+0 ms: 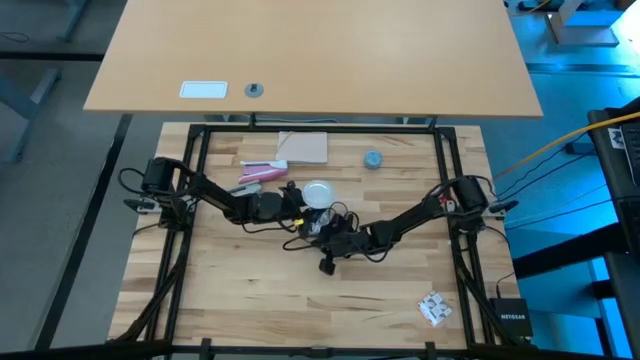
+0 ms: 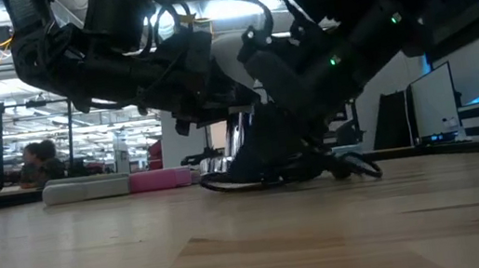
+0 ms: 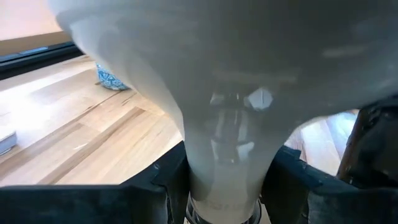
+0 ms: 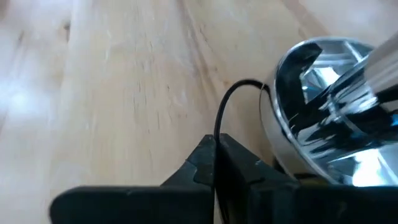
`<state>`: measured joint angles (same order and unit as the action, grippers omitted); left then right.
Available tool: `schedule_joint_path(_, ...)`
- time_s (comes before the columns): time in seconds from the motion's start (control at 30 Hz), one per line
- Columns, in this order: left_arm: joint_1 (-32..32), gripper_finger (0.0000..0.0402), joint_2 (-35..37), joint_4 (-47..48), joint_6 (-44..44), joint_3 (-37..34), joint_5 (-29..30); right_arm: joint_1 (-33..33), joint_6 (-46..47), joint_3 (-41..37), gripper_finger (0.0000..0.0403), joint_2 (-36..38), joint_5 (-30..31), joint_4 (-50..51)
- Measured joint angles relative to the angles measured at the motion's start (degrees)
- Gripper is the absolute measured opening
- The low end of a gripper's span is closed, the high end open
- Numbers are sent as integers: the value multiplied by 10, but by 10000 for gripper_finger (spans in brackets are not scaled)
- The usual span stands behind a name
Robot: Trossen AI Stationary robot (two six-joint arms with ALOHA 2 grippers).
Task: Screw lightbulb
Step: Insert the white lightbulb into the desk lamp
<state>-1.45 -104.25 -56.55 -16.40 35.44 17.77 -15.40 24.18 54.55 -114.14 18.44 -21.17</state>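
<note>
We see the bench [image 1: 250, 290] as pale wood planks with visible grain, smooth with a soft satin sheen where light falls. The lightbulb [image 3: 224, 93] looks like frosted white glass, smooth and matt, with faint reflections on its tapering neck. The socket [image 4: 329, 112] is polished silvery metal, mirror-bright and strongly reflective. Its cord [image 4: 227, 112] is thin black rubbery plastic with a slight gloss. The left tool [image 3: 224, 199] and right tool [image 4: 214, 168] show dark matt plastic fingers. The far desk [image 1: 310, 50] has a smooth, even, light laminate-like top.
</note>
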Motion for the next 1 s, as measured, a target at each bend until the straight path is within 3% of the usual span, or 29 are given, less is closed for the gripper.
schedule_joint_path(0.3, 0, 153, 0, 4, 18, 0, 1, 1, -28, 0, 44, 0, -14, 19)
schedule_joint_path(0.43, 0, 153, 0, 5, 18, 0, 1, 1, -65, 1, 45, 22, -34, 72)
schedule_joint_path(0.73, 1, 153, 0, 7, 18, 0, 2, 0, -91, 1, 46, 140, 51, 293)
schedule_joint_path(1.0, 0, 153, 0, 5, 16, -1, 1, 0, -154, 1, 47, 182, 69, 309)
